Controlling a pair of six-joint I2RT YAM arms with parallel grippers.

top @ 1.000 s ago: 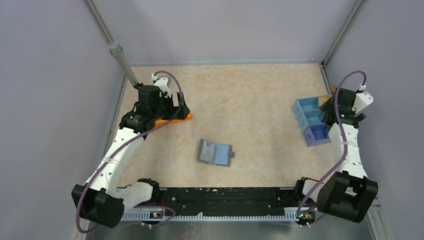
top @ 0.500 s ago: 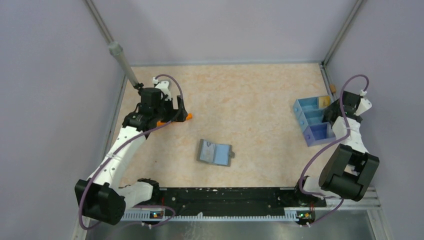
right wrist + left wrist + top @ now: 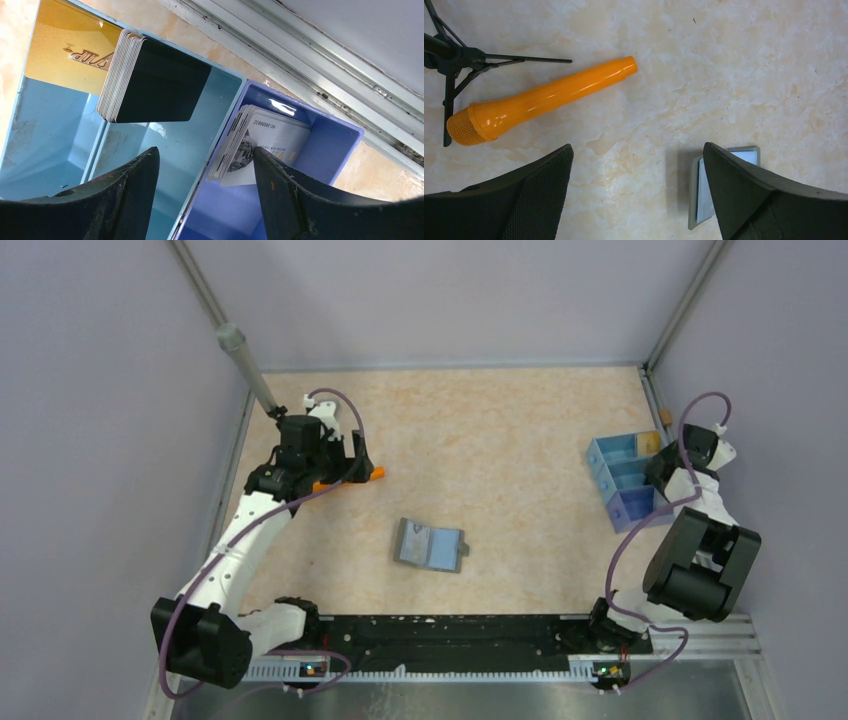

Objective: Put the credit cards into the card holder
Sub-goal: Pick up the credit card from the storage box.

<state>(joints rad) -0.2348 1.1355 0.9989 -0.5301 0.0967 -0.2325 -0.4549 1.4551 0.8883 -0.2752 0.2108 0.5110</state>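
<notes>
The small flat grey folding card holder (image 3: 430,545) lies at mid-frame on the marbled beige table (image 3: 500,420). It is well apart from the orange plastic stick (image 3: 544,100) that sits just beyond the released, wide-spread left claw (image 3: 638,150). At the right edge, hard by the metal rail, the blue and lilac plastic compartment tray (image 3: 612,452) holds the thin rectangular credit cards (image 3: 155,85) in stacks. The right claw (image 3: 205,150) hangs released, grasping nothing, over a white stack printed "NO." with digits, and a gold card reads "VIP".

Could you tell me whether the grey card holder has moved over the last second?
No. The card holder lies at the same spot and angle well away from the black rail along the near edge.
</notes>
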